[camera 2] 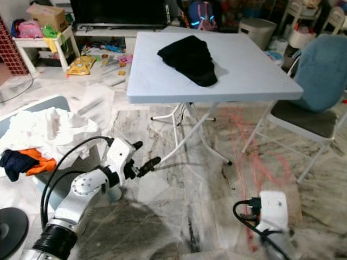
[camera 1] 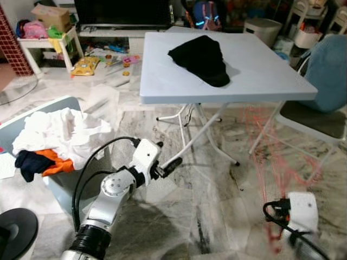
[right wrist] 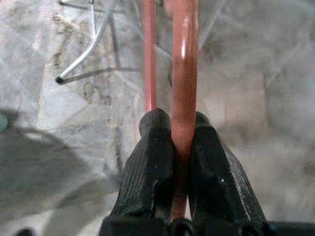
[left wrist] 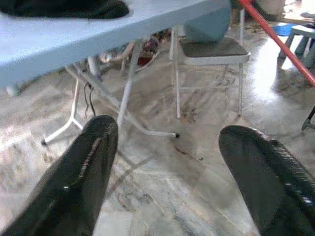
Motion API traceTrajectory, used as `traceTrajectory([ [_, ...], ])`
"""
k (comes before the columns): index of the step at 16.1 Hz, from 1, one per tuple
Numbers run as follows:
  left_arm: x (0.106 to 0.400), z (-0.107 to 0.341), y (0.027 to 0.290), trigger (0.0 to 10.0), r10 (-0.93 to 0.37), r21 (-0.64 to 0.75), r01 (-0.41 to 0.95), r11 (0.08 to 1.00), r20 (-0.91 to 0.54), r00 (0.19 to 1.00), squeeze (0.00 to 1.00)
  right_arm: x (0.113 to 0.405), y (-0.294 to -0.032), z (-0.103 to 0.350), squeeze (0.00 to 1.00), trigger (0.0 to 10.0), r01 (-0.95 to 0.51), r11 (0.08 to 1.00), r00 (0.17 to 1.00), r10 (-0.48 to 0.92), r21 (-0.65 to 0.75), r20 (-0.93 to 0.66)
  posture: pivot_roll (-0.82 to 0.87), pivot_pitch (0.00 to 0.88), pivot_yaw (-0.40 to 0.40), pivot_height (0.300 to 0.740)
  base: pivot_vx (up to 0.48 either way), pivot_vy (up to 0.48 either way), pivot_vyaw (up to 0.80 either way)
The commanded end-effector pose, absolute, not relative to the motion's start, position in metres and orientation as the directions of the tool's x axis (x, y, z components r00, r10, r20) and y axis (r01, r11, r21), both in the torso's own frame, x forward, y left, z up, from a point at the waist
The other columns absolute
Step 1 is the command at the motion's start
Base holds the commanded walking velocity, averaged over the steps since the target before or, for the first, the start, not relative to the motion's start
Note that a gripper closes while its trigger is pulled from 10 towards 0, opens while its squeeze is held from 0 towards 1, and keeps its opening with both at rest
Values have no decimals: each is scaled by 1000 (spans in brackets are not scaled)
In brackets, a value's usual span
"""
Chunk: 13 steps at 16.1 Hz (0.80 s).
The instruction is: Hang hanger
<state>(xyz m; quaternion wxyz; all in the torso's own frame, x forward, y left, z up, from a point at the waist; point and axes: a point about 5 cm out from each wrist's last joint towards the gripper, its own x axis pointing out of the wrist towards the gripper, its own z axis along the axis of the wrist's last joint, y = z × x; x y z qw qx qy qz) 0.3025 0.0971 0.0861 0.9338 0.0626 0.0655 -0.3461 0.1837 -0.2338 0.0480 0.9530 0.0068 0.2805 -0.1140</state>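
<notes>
From the head camera I see my left gripper [camera 1: 172, 165] high over the marble floor [camera 1: 217, 206], at about 7 o'clock from the folding table [camera 1: 260, 70], fingers pointing toward the table legs. A black garment [camera 1: 203, 58] lies on the tabletop. At 9 o'clock a laundry basket [camera 1: 54, 187] holds white, orange and dark clothes. A chair with a blue cover [camera 1: 328, 76] stands at 3 o'clock. My right gripper [camera 1: 274, 238] sits at 5 o'clock, and the red hanger [camera 1: 265, 157] reads as a blurred streak rising from it toward the table edge.

In the left wrist view my fingers [left wrist: 83, 177] stand wide apart with nothing between them; beyond them are the table legs and the chair [left wrist: 211, 46].

In the right wrist view my right gripper [right wrist: 183, 132] is clamped tight on one bar of the hanger [right wrist: 184, 59], its second bar running just beside.
</notes>
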Motion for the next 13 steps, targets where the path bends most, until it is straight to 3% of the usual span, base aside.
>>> traceTrajectory([
  [1, 308, 87, 97, 10000, -617, 52, 633, 772, -177, 767, 1000, 181, -238, 57, 0, 0, 322, 946, 798, -298, -48, -524, -48, 0, -20, 740, 0, 0, 0],
  [2, 309, 85, 95, 10000, -615, 38, 631, 775, -184, 766, 1000, 179, -234, 54, 0, 6510, 359, 933, 768, -309, -22, -561, -49, 0, -19, 740, 0, 0, 0],
  [3, 309, 85, 95, 10000, -616, 35, 631, 775, -184, 766, 1000, 178, -233, 53, 0, 10000, 364, 931, 761, -308, -16, -571, -49, 0, -19, 740, 0, 0, 0],
  [4, 310, 86, 94, 10000, -617, 34, 632, 774, -184, 765, 608, 178, -233, 53, 0, 10000, 378, 925, 751, -323, -26, -576, -48, 0, -21, 740, 0, 0, 0],
  [5, 310, 86, 92, 10000, -623, 31, 639, 769, -185, 760, 0, 179, -231, 54, 0, 10000, 383, 923, 752, -325, -21, -573, -48, 0, -21, 740, 0, 0, 0],
  [8, 310, 84, 90, 10000, -636, 1, 649, 761, -196, 746, 0, 183, -227, 58, 0, 10000, 431, 900, 722, -388, -67, -573, -42, 0, -29, 740, 0, 0, 0],
  [13, 309, 83, 87, 10000, -657, -11, 669, 743, -201, 727, 0, 190, -224, 63, 0, 10000, 443, 896, 748, -382, -20, -543, -46, 0, -24, 740, 0, 199, -695],
])
